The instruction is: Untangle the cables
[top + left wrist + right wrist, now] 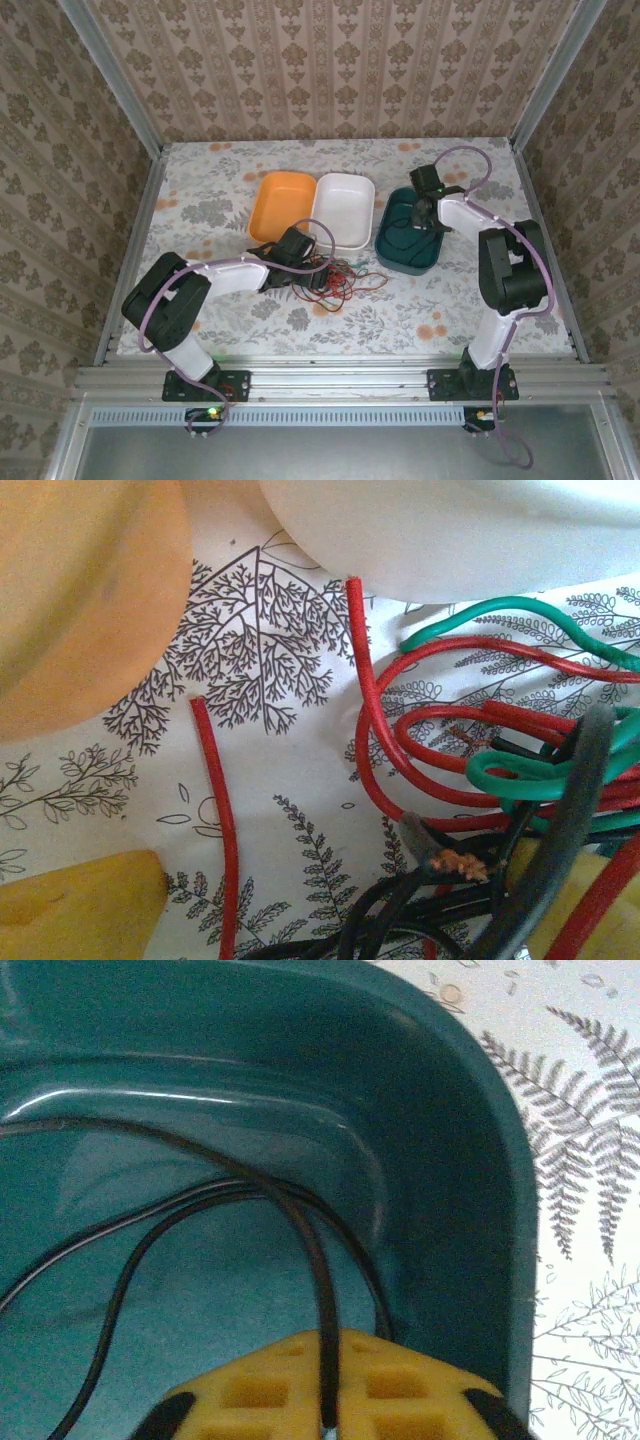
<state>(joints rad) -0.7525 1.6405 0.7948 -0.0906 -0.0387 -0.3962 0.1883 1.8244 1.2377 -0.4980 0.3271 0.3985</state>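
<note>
Three bins sit side by side on your desk [200,190]: an orange bin [280,205], a white bin [345,210] and a teal bin [410,268]. Most of the cables [335,280] lie in a messy pile on the desk, just in front of the orange and white bins. Your left fingers [80,910] hang right over that pile. They stand wide open and hold nothing. Under them a red cable [380,750] loops round, a green cable [520,775] is mixed in with it, and black cables [400,920] cross lower down. One red end [215,800] lies a little apart from the rest, nearer the orange bin. Your right fingers [400,1390] are down inside the teal bin. They are pressed close together on a thin black cable [300,1220]. That cable loops across the floor of the bin.
</note>
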